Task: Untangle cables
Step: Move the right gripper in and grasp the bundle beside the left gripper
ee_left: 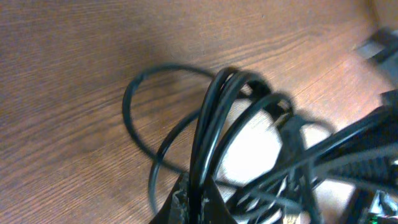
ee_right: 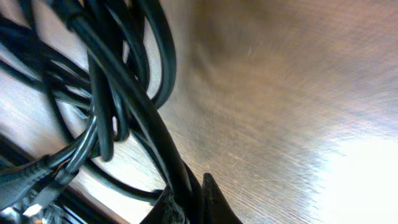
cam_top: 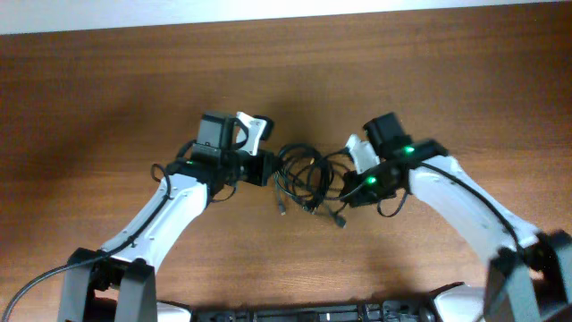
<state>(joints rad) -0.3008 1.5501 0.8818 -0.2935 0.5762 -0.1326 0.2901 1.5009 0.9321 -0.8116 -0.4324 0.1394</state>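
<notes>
A tangle of thin black cables (cam_top: 308, 177) is held up above the middle of the wooden table, with small plug ends (cam_top: 340, 220) trailing toward the front. My left gripper (cam_top: 271, 167) is at the tangle's left edge and is shut on a bundle of cable strands (ee_left: 208, 134), which rise between its fingers (ee_left: 198, 200). My right gripper (cam_top: 350, 190) is at the tangle's right edge and is shut on a thick black strand (ee_right: 124, 81) that runs down between its fingers (ee_right: 188, 198). More loops cross behind both grips.
The brown wooden table (cam_top: 107, 98) stretches around the tangle. A pale strip (cam_top: 286, 13) runs along the far edge. The arm bases (cam_top: 116, 282) and their thicker wires stand at the front corners.
</notes>
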